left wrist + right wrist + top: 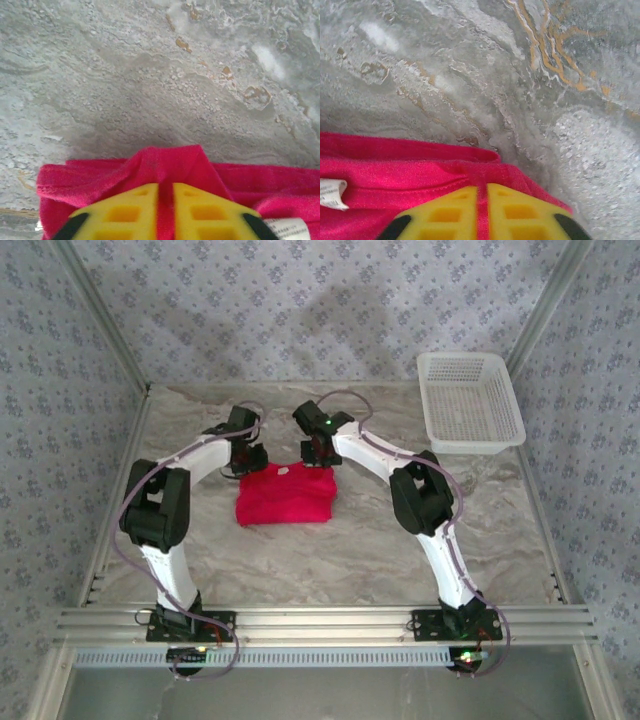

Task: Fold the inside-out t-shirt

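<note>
Left gripper (pixel 165 200) and right gripper (pixel 481 200) pinch t-shirt (pixel 285 496), seemingly far edge

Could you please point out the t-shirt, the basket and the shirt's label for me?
T-shirt (pixel 285 498): top view, middle of the folded cloth.
Basket (pixel 478 444): top view, its near wall.
Label (pixel 331 194): right wrist view, middle of the white tag.

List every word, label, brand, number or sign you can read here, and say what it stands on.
No text here is legible.
White tag on the red t-shirt, left wrist view: faint lines of print, too small and blurred to read.
White tag on the same shirt, right wrist view: curled over, nothing readable.
</note>
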Robot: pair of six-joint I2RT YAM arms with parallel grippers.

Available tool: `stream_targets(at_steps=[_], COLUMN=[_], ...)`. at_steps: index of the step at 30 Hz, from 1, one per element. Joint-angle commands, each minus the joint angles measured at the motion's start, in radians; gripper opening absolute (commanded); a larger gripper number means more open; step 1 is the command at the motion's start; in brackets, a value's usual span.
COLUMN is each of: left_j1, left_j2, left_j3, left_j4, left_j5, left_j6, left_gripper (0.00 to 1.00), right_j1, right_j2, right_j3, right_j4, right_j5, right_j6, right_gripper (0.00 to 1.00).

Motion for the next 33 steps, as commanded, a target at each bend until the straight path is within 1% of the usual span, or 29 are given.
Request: stream_targets(at_steps=[1,2,5,11,15,18,19,20,21,22,23,24,26,27,28,30,33], left_j1=[-0.001,0.001,0.006,0.034,0.038,0.038,0.036,0.036,0.032,0.026,0.016,0.003,-0.014,-0.016,-0.017,-0.021,-0.021], left_j2=[-0.006,-0.011,-0.028,-0.022,-0.009,-0.034,-0.053,-0.084,-0.129,-0.174,-0.231,-0.291,-0.391,-0.437,-0.468,-0.518,-0.534], left_j3=[0.066,0.080,0.113,0.155,0.163,0.132,0.115,0.087,0.049,0.008,-0.051,-0.115,-0.239,-0.304,-0.361,-0.480,-0.589], left_j4=[-0.085,-0.096,-0.124,-0.151,-0.157,-0.147,-0.142,-0.136,-0.127,-0.107,-0.073,-0.038,0.058,0.112,0.171,0.294,0.400], left_j5=[-0.056,-0.069,-0.092,-0.092,-0.084,-0.072,-0.071,-0.066,-0.065,-0.056,-0.041,-0.026,0.023,0.065,0.102,0.162,0.176], left_j6=[0.044,0.050,0.062,0.075,0.074,0.063,0.055,0.044,0.024,0.003,-0.026,-0.060,-0.146,-0.201,-0.246,-0.337,-0.412], left_gripper=[0.06,0.04,0.01,0.00,0.00,0.00,0.00,0.00,0.04,0.12,0.24,0.35,0.48,0.52,0.52,0.52,0.52], right_j1=[0.002,0.004,0.003,-0.017,-0.037,-0.056,-0.063,-0.069,-0.071,-0.071,-0.068,-0.063,-0.055,-0.047,-0.039,-0.014,0.035], right_j2=[0.004,-0.006,-0.040,-0.060,-0.047,-0.025,-0.020,-0.020,-0.031,-0.047,-0.076,-0.113,-0.189,-0.230,-0.259,-0.316,-0.340], right_j3=[0.068,0.074,0.087,0.088,0.085,0.092,0.101,0.107,0.104,0.095,0.066,0.024,-0.077,-0.146,-0.204,-0.328,-0.471], right_j4=[-0.084,-0.089,-0.098,-0.090,-0.072,-0.056,-0.067,-0.079,-0.086,-0.090,-0.089,-0.074,-0.026,0.014,0.051,0.139,0.274], right_j5=[0.050,0.051,0.058,0.071,0.054,0.015,0.003,-0.019,-0.035,-0.052,-0.069,-0.085,-0.133,-0.166,-0.189,-0.240,-0.272], right_j6=[-0.038,-0.043,-0.050,-0.053,-0.038,-0.022,-0.017,-0.010,-0.001,0.001,0.001,0.002,0.023,0.050,0.079,0.154,0.260], right_gripper=[0.03,0.00,0.00,0.00,0.00,0.00,0.07,0.23,0.36,0.44,0.51,0.55,0.57,0.57,0.56,0.51,0.46])
